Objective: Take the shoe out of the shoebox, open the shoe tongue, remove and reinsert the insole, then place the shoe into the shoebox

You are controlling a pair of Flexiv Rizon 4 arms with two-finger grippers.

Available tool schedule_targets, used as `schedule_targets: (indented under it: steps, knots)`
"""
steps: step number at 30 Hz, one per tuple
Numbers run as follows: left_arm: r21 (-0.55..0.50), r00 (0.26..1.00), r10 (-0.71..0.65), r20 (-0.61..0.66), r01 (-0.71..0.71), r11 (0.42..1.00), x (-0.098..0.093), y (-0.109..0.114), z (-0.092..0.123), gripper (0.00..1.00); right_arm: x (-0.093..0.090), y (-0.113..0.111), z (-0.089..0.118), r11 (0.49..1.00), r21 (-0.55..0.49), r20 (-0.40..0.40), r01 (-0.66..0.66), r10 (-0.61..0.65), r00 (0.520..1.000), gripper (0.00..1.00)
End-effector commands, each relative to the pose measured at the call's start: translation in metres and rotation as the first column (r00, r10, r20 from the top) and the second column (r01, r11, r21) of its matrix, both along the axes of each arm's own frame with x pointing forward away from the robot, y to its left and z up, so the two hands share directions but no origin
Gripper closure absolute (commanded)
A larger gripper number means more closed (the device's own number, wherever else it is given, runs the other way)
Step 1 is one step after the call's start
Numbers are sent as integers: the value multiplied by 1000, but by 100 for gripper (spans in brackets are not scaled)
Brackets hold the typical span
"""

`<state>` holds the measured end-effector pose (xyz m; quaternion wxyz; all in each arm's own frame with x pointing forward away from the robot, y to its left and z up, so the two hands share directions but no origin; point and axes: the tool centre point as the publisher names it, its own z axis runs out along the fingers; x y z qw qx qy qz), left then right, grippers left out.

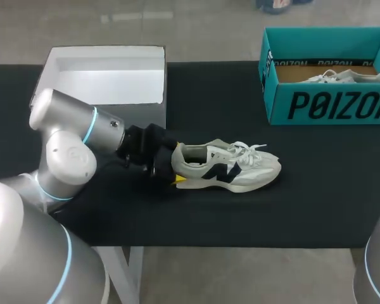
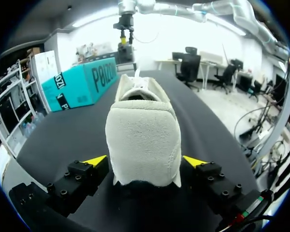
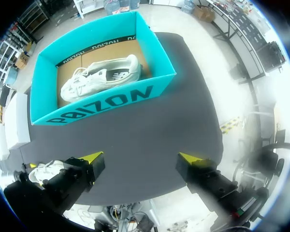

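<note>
On the black table point(image 1: 240, 215), the teal shoebox point(image 1: 329, 104) stands at the far right with a second shoe point(image 1: 342, 77) inside. The pale shoe point(image 1: 231, 168) lies well left of the shoebox, toe towards it. The left gripper point(image 2: 145, 160) straddles its heel, fingers apart. The right gripper point(image 3: 140, 158) hangs near the shoebox, fingers also apart.

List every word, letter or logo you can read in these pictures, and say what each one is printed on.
"POIZON": large black letters on the front wall of the teal shoebox.
"POIZON": small white print, repeated along the black band inside its rim.
"N": dark letter on the side of the shoe on the table.
The side mark on the shoe in the box is too small to read.
</note>
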<state>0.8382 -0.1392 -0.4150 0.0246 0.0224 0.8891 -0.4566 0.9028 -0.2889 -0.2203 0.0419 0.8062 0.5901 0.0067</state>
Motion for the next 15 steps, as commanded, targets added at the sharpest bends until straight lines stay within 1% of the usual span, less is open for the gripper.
schedule_targets:
  steps: [1, 15]
  knots:
    - [-5, 1000, -10, -8, 9, 1000, 5, -6, -8, 0, 0, 0, 0, 1000, 1, 1, 0, 0, 1000, 0]
    - [-23, 999, -27, -33, 27, 999, 0, -11, -18, 0, 0, 0, 0, 1000, 1, 1, 0, 0, 1000, 0]
